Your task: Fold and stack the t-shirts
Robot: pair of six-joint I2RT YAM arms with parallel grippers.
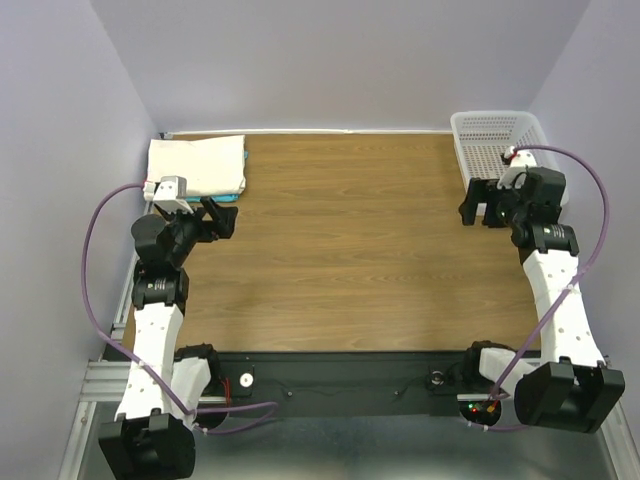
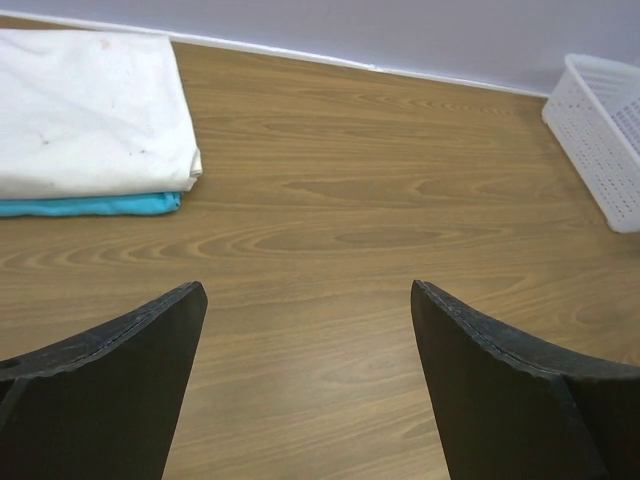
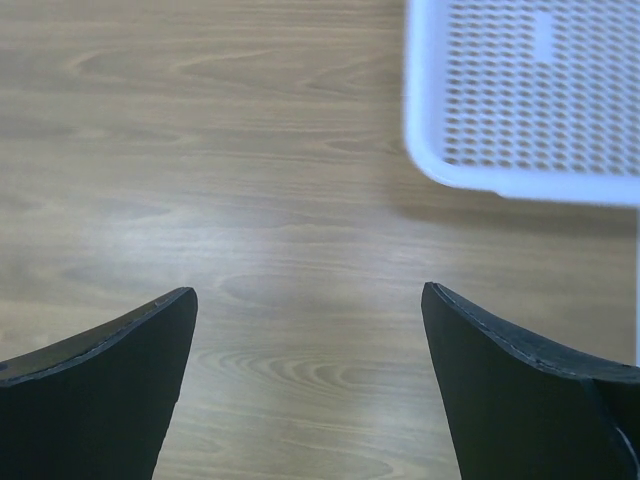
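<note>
The cream-white t-shirt lies folded at the table's far left corner, on top of the folded turquoise t-shirt, whose edge peeks out below it. In the left wrist view the white shirt covers the turquoise one at upper left. My left gripper hovers just right of the stack, open, nothing between its fingers. My right gripper stands open beside the basket, empty, over bare wood.
A white plastic mesh basket sits at the far right corner; its rim shows in the right wrist view and in the left wrist view. The wooden table ends at lilac walls on three sides.
</note>
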